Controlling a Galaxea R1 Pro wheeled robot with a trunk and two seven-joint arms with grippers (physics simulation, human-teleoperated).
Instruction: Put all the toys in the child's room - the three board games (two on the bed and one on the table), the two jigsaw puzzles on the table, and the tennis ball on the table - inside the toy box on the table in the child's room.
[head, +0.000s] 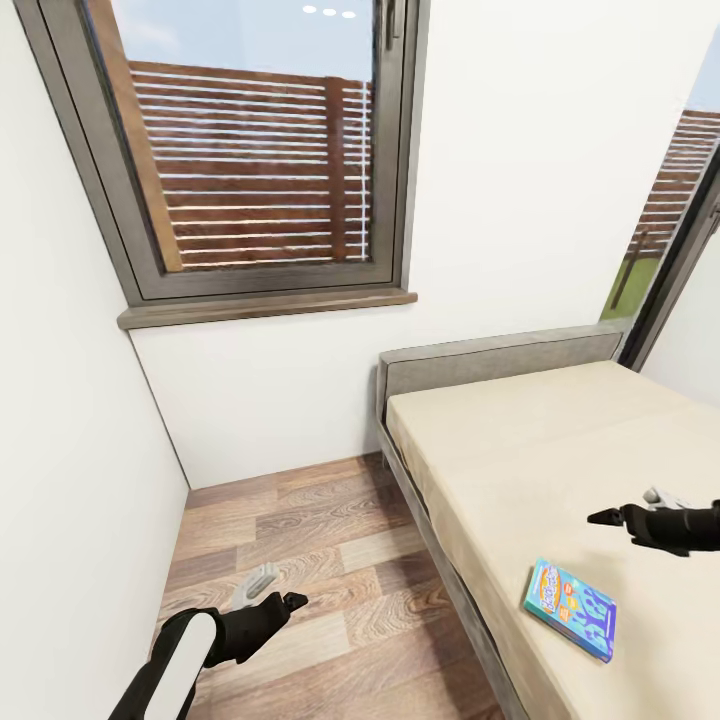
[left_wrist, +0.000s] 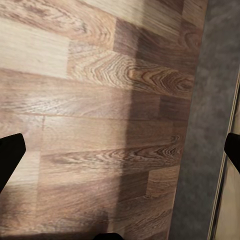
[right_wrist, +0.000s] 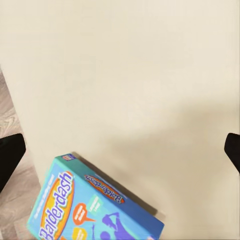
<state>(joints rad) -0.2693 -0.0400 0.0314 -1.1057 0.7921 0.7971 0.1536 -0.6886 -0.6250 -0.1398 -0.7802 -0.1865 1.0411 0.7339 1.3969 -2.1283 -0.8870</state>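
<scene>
1. The blue Balderdash board game (head: 569, 609) lies flat on the cream mattress of the bed (head: 520, 440), close to the bed's long floor-side edge and toward its near end. It is the single toy in view.

2. The right claw (head: 597, 518) hovers over the mattress, apart from the box and touching nothing. The box lies below it and a little nearer the robot, toward the bed's floor-side edge.

3. In the right wrist view, the claw's two dark fingertips (right_wrist: 9, 157) sit at opposite sides of the picture with bare mattress between them, so the claw is spread wide and empty. The box (right_wrist: 82, 205) sits off-centre, not yet between the fingers.

4. The box's long axis runs at a slant to the bed's edge. One short end points roughly toward the floor side.

5. The left claw (head: 278, 592) hangs low over the wood plank floor (head: 300, 540) beside the bed, well apart from the box. Its fingertips (left_wrist: 10, 155) are likewise spread with nothing held. By my judgement, the right arm is much the nearer for a pickup.

6. In the right wrist view, the near part of the box is cut off by the picture edge. In the head view, the bed's far side runs out of frame, so whether another game lies there cannot be told.
</scene>
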